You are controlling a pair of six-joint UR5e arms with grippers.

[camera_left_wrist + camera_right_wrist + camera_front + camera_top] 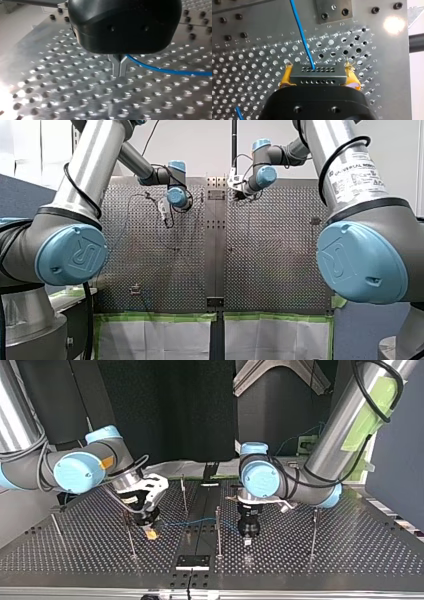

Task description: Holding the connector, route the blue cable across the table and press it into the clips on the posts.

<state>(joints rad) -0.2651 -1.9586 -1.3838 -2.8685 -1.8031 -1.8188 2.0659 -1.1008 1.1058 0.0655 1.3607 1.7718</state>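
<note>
Above the perforated surface (62, 100), my right end effector (318, 67) is clamping the grey connector (317, 77) between yellow pads (286, 76), while my left end effector (119, 72) is pinching the blue cable (162, 70) stretching between them.

In the left wrist view the cable (160, 70) is cut off by the picture's edge. Its stretch at the left gripper (119, 71) is covered by that gripper's black body. In the right wrist view the rear of the connector (319, 77) is hidden under the body of the right gripper (317, 71), and a second piece of the cable is cut by the edge. In the top view the posts (218, 530) are too thin for clips to be made out, so whether the cable sits in any cannot be told. In the front view the sides of the table (270, 260) are hidden behind the arms.
</note>
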